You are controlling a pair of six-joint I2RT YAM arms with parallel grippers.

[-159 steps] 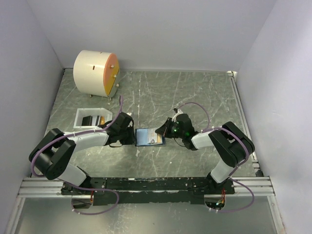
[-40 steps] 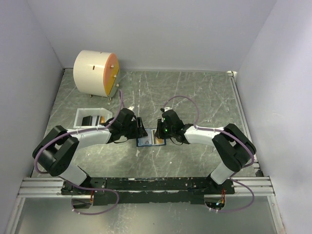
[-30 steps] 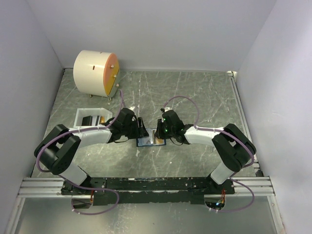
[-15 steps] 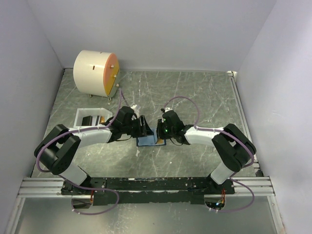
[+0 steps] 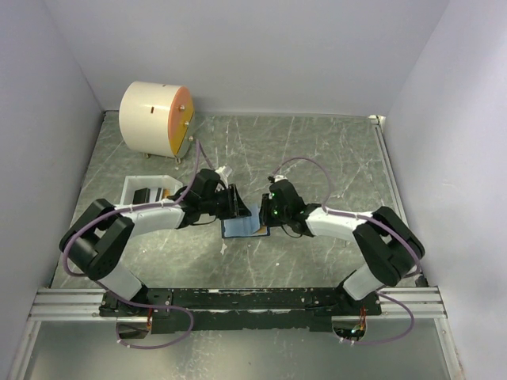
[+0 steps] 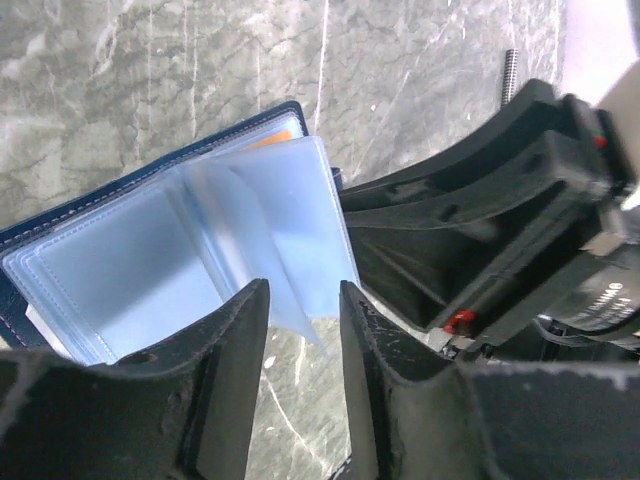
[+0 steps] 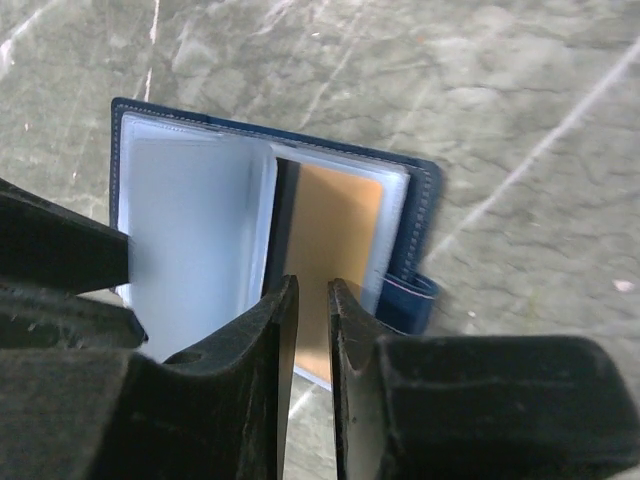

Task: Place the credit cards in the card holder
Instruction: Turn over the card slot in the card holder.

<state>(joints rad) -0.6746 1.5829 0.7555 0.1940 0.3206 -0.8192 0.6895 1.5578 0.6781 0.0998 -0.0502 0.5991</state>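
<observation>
Two grippers faced each other over the holder [image 5: 242, 228], which lay opened flat on the table [image 5: 317, 150] between the arms, pockets up. The left gripper [image 6: 302, 310] had its fingers apart, with the corner of one clear leaf [image 6: 285, 225] standing up in the gap and no pad visibly pressing it. By my reading it was there to lift or keep that leaf off the right half so the pocket under it could be reached. The right gripper [image 7: 312, 290] hung over that half with only a narrow slit between its fingers and nothing seen clamped. Whether its tips touched the orange card [image 7: 340, 250] I could not tell, but its place suggested it was nudging the card home. That card lay flat in the right-hand pocket, largely inside. What looked like the dark card [image 5: 143, 195] sat in the tray [image 5: 131, 188], well apart to the left, so the job seemed about half done. The holder's long axis ran left to right across the table, its tab [image 7: 408, 300] pointing toward the right arm's side. The orange card's long axis lay crosswise to that, parallel to the fold.
</observation>
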